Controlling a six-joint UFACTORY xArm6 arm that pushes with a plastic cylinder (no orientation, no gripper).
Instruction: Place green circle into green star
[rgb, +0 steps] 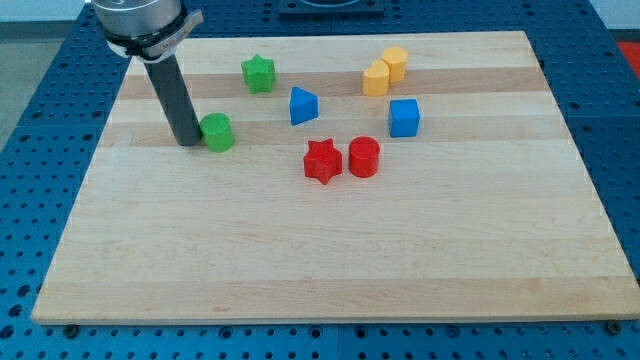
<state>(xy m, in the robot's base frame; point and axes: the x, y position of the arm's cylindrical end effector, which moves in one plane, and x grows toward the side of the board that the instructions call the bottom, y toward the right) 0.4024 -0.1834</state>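
Note:
The green circle (218, 132) lies on the wooden board at the view's upper left. The green star (258, 73) lies above and to the right of it, a short gap apart. My tip (187, 140) rests on the board at the green circle's left side, touching it or nearly so. The dark rod rises from there toward the view's top left.
A blue triangular block (302, 105) lies right of the green star. A red star (322, 161) and a red circle (364, 157) sit side by side near the middle. A blue cube (404, 117) and two yellow blocks (385, 71) lie at the upper right. The board's left edge (80, 200) is close.

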